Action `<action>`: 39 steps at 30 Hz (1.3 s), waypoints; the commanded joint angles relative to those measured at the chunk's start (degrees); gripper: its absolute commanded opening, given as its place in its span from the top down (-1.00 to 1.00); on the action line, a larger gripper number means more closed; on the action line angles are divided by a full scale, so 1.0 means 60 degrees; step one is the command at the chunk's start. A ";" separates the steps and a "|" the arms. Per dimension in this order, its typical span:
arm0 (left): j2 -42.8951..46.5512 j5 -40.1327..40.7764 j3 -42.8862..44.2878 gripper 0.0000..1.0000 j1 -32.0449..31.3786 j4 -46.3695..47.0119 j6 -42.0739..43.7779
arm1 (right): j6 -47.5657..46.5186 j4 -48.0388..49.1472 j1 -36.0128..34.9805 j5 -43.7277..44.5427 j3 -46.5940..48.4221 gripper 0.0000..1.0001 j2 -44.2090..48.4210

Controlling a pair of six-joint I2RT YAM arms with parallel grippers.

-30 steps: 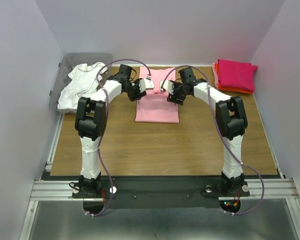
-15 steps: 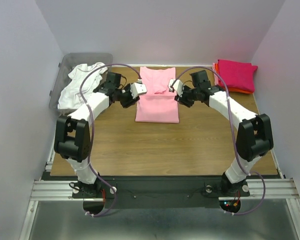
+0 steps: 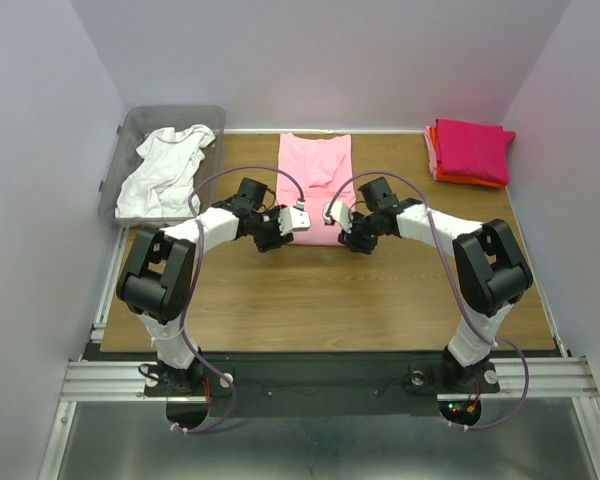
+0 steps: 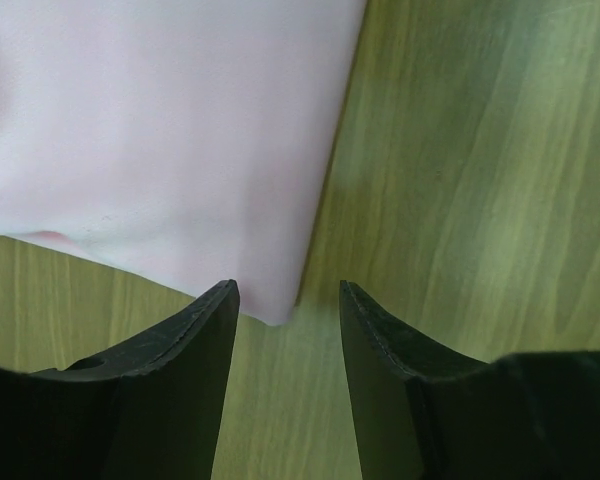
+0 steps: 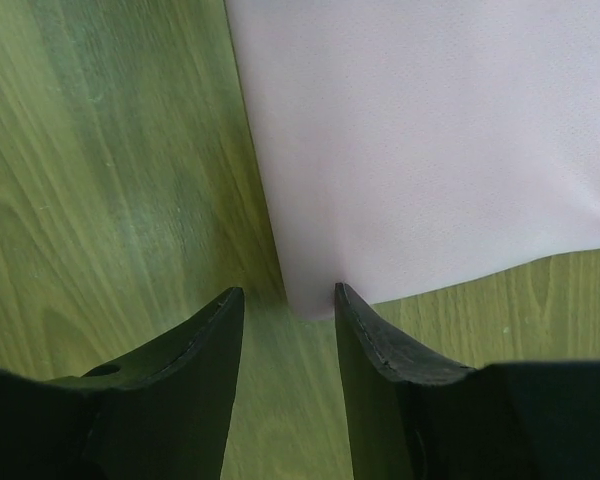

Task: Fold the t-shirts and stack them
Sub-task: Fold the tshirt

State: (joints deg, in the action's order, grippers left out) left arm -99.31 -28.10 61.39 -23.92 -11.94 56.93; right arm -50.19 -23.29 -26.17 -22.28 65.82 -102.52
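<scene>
The light pink t-shirt (image 3: pixel 315 180) lies flat on the table (image 3: pixel 380 290), far of centre, sleeves turned in (a long rectangle); its near hem corners sit in the gaps of your left gripper (image 4: pixel 285 300) and right gripper (image 5: pixel 285 300); fingers partway apart, pinching nothing. Step in hand, I reckon: the lengthwise fold; next, close on both corners together, lift evenly, carry the hem toward the collar; the folded stack (image 3: pixel 470 150) waits far right.

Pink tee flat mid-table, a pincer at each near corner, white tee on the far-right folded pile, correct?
No. The top view shows the white tee crumpled in the grey bin at far left, not on the folded pile. The pink tee does lie flat, left pincer and right pincer at its near corners.
</scene>
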 commanded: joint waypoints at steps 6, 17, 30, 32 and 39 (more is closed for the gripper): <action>-0.0558 0.0362 0.0111 -0.09 -0.0041 0.0585 0.0414 | -0.0335 0.1142 -0.0194 0.0432 -0.0203 0.06 -0.0681; -0.0501 0.0187 0.0651 1.00 -0.0056 -0.0160 0.0430 | -0.0132 0.1523 -0.0193 0.1194 -0.0584 0.99 -0.0333; 0.1301 -0.0503 0.2265 1.00 -0.0274 -0.2812 0.0457 | 0.0323 -0.0482 -0.0179 0.1196 0.0411 0.99 0.1983; 0.1884 -0.0459 0.1959 1.00 -0.0465 -0.3323 0.0663 | 0.0382 -0.1182 -0.0179 0.0961 0.0339 0.99 0.2493; 0.3644 -0.0839 0.0801 1.00 -0.1622 -0.4951 0.0679 | 0.0426 -0.4070 -0.0646 -0.0196 0.0178 0.99 0.4193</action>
State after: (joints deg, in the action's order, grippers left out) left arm -82.83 -29.78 69.47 -31.42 -32.86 60.60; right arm -48.56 -35.86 -27.46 -18.48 66.39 -83.55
